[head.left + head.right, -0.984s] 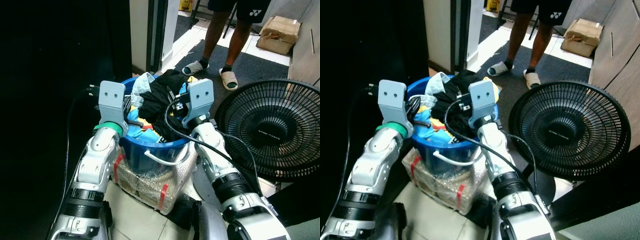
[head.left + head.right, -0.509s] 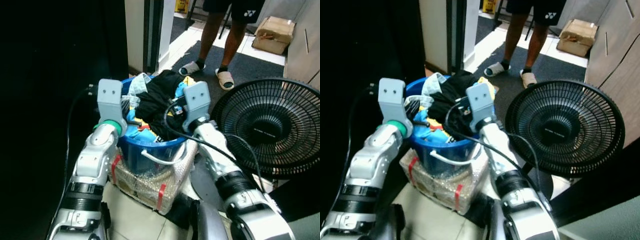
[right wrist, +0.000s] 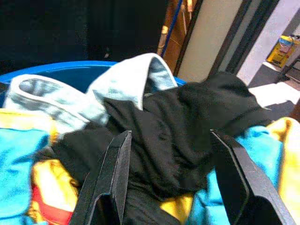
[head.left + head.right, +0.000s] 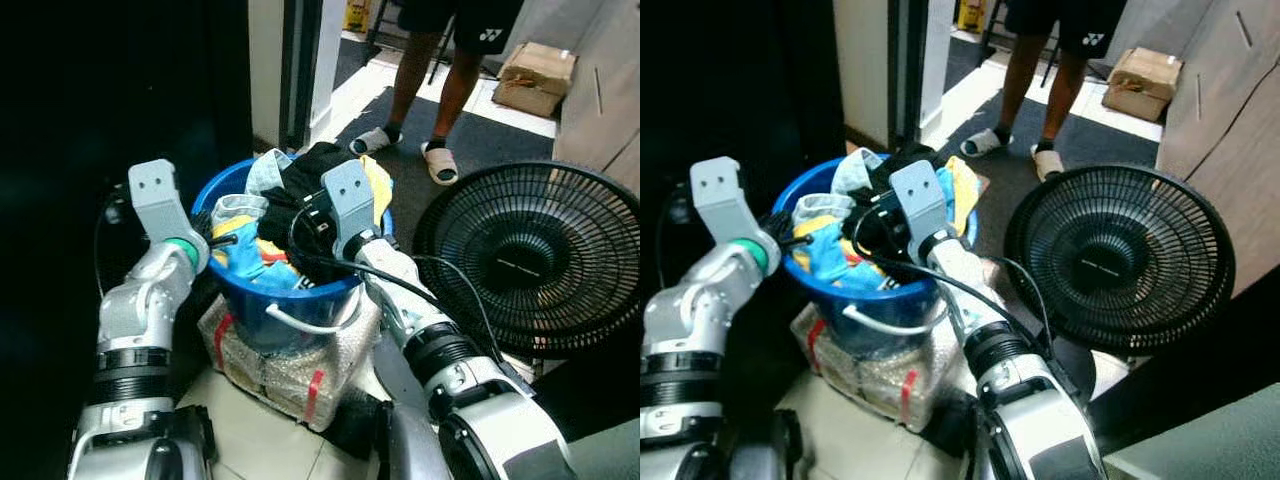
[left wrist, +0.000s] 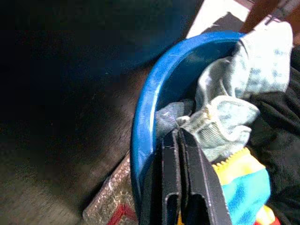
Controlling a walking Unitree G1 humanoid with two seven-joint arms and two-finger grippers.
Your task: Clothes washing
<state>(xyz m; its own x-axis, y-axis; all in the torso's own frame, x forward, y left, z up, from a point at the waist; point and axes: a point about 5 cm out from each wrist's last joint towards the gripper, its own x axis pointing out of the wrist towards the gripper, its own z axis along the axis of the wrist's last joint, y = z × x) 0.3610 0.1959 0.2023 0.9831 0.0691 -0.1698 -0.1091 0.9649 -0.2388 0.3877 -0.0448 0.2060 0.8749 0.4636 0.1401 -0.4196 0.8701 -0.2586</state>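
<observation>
So, eye views first:
Where the laundry is: a blue basin (image 4: 250, 290) heaped with clothes, sitting on a bubble-wrapped bundle (image 4: 285, 365) on the floor, dead centre in front of the robot. Black fan (image 4: 530, 255) at about 3 o'clock from it, a person's legs (image 4: 430, 80) up at 1 o'clock.
How it'll handle: I'd guess soft, floppy and light piece by piece, but tangled, so one tug may drag the neighbours along. The black garment (image 4: 305, 180) on top bunches up nicely, probably the easiest bit to pinch.
Left gripper (image 4: 215, 240): at the basin's 9 o'clock rim, poking into the pile.
Right gripper (image 4: 300, 215): over the middle of the heap, coming in from 4 o'clock.

Left wrist view:
Fingers (image 5: 171, 187): pressed together, nothing visibly between them, tips right by the pale denim piece (image 5: 220, 122) just inside the blue wall.

Right wrist view:
Fingers (image 3: 115, 183): spread wide, straddling the black garment's hump, not clamped on it. Whether they touch the cloth I can't tell.
</observation>
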